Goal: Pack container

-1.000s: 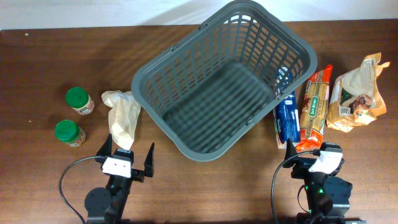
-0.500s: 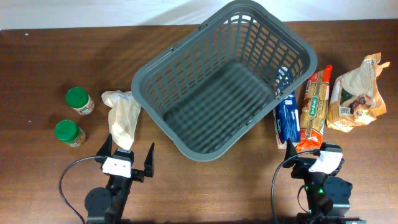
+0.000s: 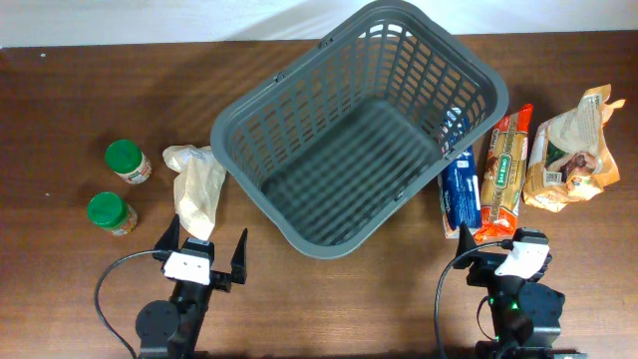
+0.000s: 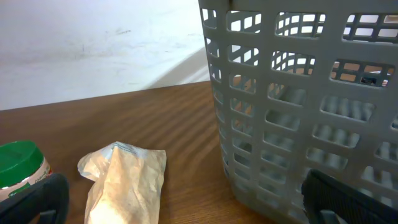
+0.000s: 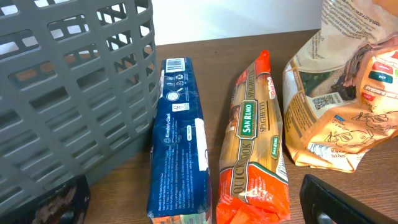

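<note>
Both arms sit low at the near edge of the brown surface [image 3: 60, 90], wrists level and pointing away across it. The left gripper [image 3: 204, 239] is spread wide with nothing in it, aimed at a pale crumpled bag [image 3: 196, 184]; two green-lidded jars [image 3: 125, 160] stand further left. The right gripper [image 3: 501, 237] is likewise wide apart and empty, facing a blue package [image 3: 459, 184], a San Remo spaghetti packet [image 3: 503, 175] and a tan paper bag [image 3: 573, 150]. The container [image 3: 289, 110] rests between the two groups, turned at an angle.
</note>
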